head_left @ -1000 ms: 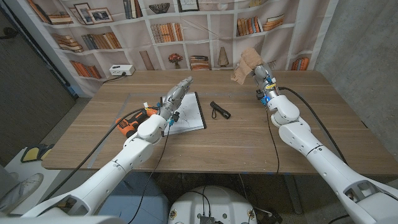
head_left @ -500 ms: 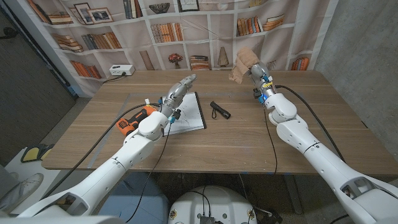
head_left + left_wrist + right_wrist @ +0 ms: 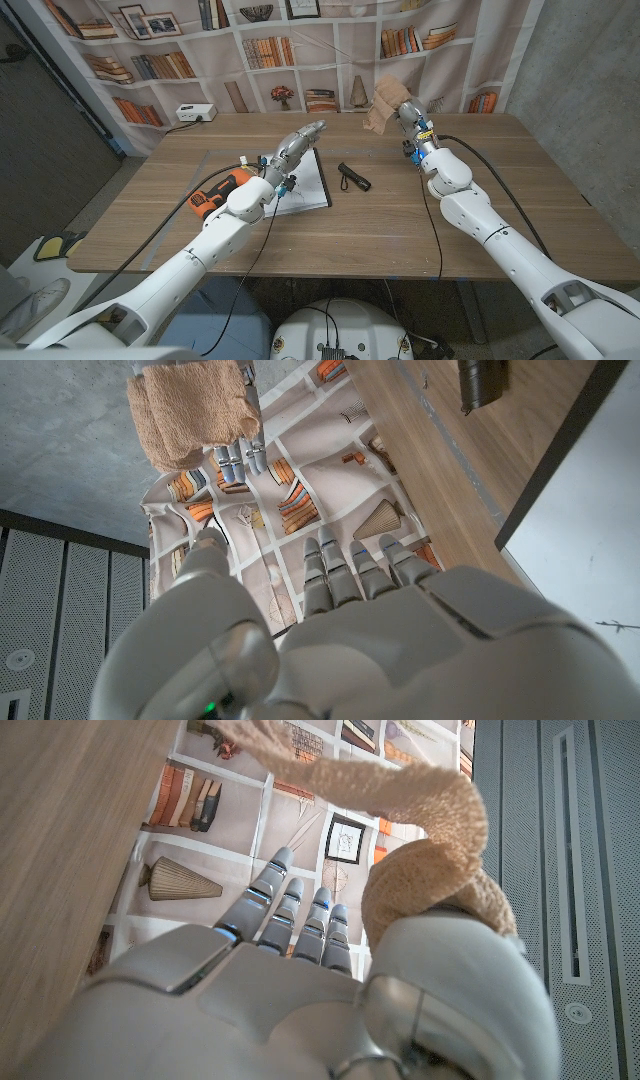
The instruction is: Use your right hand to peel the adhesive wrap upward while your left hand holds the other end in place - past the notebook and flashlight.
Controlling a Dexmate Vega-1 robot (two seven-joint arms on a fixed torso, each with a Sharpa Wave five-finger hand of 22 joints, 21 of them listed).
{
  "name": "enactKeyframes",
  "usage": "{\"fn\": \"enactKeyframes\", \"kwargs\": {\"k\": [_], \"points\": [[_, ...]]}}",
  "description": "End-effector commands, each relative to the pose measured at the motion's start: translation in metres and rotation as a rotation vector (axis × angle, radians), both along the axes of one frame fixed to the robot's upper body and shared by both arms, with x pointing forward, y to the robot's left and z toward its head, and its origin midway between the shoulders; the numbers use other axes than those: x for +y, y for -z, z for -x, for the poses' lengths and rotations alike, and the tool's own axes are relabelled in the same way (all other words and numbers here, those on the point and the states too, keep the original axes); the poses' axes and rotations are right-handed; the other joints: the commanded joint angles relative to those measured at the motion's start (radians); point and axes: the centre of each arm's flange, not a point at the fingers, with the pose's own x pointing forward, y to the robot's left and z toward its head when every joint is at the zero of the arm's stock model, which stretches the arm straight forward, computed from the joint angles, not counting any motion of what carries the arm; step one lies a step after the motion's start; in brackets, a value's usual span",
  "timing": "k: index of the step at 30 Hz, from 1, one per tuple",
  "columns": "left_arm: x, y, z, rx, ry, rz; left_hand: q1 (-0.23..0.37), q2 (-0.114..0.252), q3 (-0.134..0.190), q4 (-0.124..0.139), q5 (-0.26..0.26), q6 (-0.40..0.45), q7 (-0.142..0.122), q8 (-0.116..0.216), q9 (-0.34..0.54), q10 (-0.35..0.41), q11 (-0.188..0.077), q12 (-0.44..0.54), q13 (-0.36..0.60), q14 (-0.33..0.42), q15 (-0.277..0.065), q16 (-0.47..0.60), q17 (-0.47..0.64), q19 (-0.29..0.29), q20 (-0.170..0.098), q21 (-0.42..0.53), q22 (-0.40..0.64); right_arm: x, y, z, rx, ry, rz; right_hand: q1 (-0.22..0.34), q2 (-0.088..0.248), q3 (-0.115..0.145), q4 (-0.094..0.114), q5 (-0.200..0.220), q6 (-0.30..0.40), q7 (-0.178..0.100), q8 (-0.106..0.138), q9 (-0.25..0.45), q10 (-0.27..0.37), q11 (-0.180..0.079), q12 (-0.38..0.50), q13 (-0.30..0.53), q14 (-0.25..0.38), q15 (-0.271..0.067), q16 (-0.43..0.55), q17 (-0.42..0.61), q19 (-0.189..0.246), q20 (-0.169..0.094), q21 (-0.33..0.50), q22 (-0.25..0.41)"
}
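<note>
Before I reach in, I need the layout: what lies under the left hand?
The left hand hangs over the white notebook, which lies on the wooden table. The arm hides the notebook's left edge, so anything there cannot be seen.

Even, soft overhead lighting; faint shadows on the worktop (image 3: 400,220). Head view bends at its edges. Wrist views blur nearby surfaces.

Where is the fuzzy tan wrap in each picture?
Head view: the tan wrap is up high at the far right of the table, in the right hand.
Left wrist view: top left.
Right wrist view: upper right.
Shared landmark: the bookshelf backdrop.
</note>
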Motion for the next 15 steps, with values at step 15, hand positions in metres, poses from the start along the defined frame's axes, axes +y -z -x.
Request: {"fn": "enactKeyframes", "kwargs": {"k": [15], "points": [[-0.028,-0.011,0.003,-0.044,0.063,-0.092,0.028,-0.012,0.001,-0.003,0.004,0.024,-0.005,0.006,0.004,0.025,-0.004,0.004,0.008,0.037,0.002,0.002,0.002,0.004,0.016,-0.003,0.000,0.017,-0.006,0.005,-0.012,-0.005,-0.001,0.008,0.007,-0.010,-0.016,0.000,-0.007,-0.004,0.011,0.000,-0.010,-0.009,-0.011,-0.004,-0.084,-0.071,-0.015,-0.009,-0.071,-0.002,-0.037,-0.001]]}}
